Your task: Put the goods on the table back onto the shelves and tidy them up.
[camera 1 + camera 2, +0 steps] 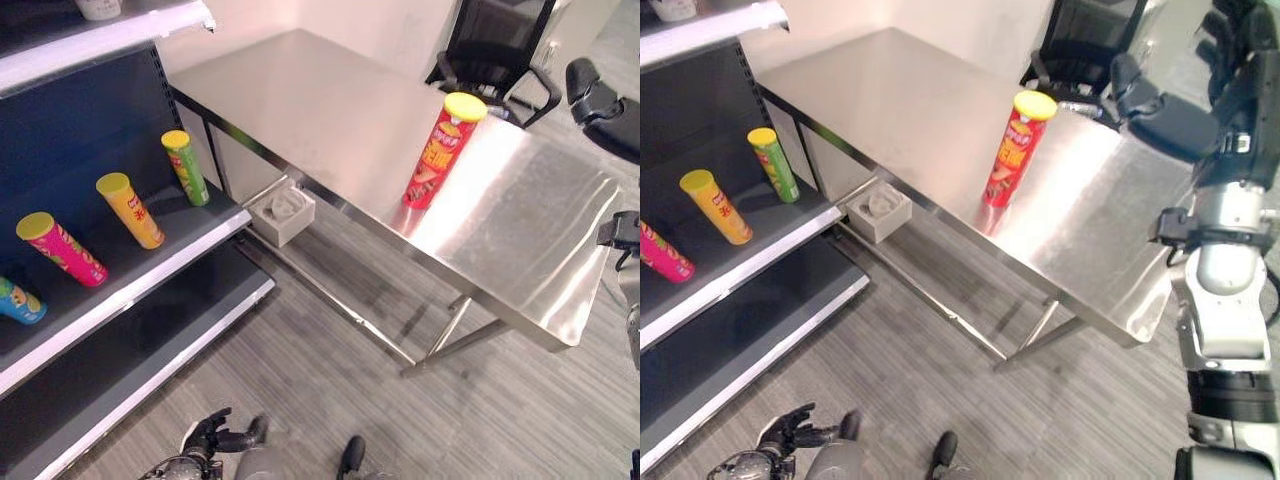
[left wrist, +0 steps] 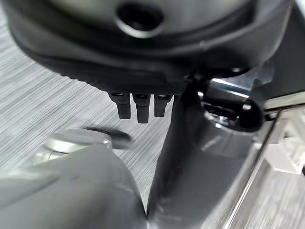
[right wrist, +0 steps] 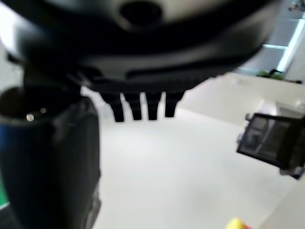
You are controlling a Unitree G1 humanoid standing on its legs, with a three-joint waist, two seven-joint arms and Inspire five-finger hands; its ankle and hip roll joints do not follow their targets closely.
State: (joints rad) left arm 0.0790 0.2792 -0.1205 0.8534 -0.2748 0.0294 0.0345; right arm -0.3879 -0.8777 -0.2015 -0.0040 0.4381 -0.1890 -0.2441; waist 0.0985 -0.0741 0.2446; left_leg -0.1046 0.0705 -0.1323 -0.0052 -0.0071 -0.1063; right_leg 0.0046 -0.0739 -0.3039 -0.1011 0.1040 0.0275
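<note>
While the tall red yellow-lidded chip can (image 1: 437, 152) stands upright near the steel table's (image 1: 300, 100) near edge, my right hand (image 1: 1240, 60) hangs raised far right, fingers relaxed, empty; my left hand (image 1: 212, 435) hangs low, loosely spread. A glancing reach could tip it floorward.

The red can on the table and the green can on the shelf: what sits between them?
Bare steel table top, seen in the left eye view, between red can and green can.

Bright glare on the steel table (image 1: 520, 215); wrist views blurred
</note>
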